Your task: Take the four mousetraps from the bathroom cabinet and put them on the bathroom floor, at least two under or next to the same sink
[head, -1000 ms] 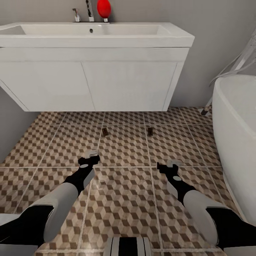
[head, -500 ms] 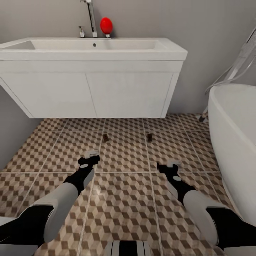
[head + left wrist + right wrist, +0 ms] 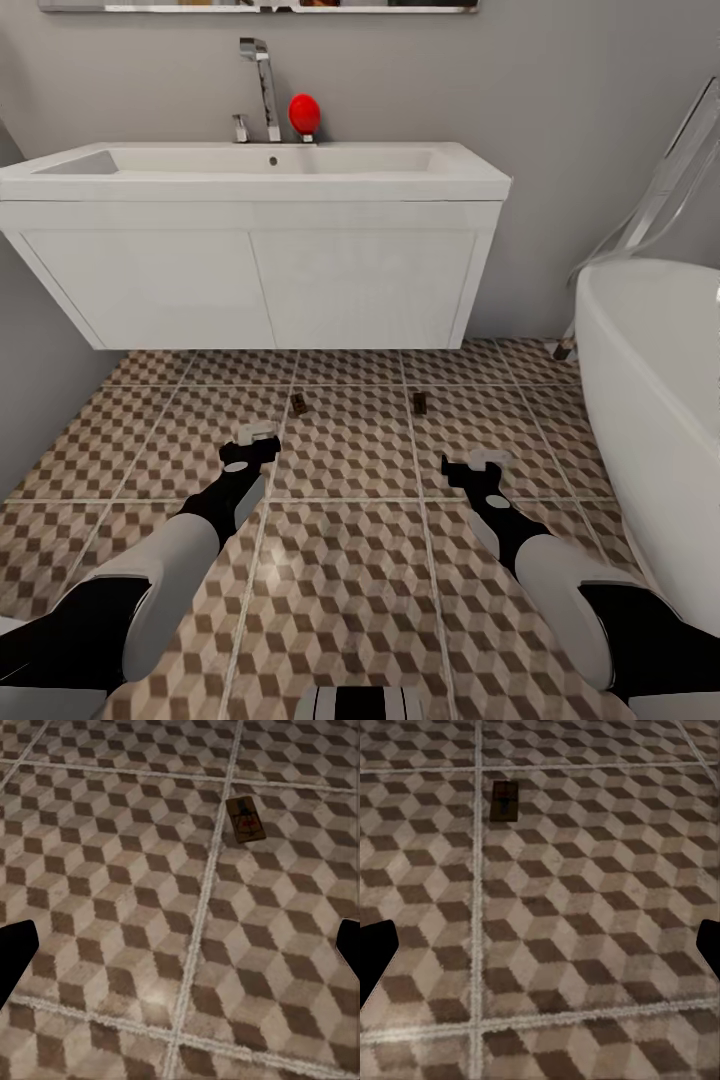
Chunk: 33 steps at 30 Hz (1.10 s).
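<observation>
cube-patterned brown tile floor (image 3: 350,560) | white wall-hung basin (image 3: 255,170) at 12 o'clock | both arms low, forward | left gripper (image 3: 255,437), right gripper (image 3: 482,464) wide open, empty | two small brown wooden mousetraps (image 3: 298,404) (image 3: 420,402), seemingly flat, just ahead

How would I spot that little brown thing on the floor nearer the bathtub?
Find the white sink on the wall, then the patterned floor just before it. Two small brown mousetraps lie there; yours is the mousetrap towards the bathtub, ahead of the right claw.
</observation>
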Motion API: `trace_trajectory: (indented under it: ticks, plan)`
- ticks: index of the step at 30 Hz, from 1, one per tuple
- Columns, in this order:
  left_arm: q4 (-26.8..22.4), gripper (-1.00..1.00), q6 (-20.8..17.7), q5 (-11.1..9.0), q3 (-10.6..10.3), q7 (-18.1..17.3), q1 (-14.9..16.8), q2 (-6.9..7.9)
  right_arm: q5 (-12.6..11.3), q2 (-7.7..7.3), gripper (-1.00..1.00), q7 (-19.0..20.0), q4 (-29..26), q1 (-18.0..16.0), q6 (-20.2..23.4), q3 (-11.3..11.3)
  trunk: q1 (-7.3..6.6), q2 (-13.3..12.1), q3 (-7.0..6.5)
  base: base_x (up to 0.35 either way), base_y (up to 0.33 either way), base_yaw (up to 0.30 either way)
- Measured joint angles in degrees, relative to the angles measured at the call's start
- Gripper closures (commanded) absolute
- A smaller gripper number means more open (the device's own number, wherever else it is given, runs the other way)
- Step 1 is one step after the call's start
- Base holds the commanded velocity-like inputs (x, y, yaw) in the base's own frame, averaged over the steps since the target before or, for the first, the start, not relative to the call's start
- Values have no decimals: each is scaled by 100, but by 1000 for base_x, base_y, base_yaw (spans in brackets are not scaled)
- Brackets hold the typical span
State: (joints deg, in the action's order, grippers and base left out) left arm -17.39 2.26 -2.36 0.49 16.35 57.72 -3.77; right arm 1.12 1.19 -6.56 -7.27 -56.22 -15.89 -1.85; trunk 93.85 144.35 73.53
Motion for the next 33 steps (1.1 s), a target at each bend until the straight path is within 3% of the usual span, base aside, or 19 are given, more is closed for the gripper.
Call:
trace_trajectory:
  ticks: [33]
  plan:
    - [8, -100, 5, -1, 0, -11, 0, 1, 55, 21, -100, -16, -45, 0, -43, 8, -85, -44, -732, 0, 0, 0]
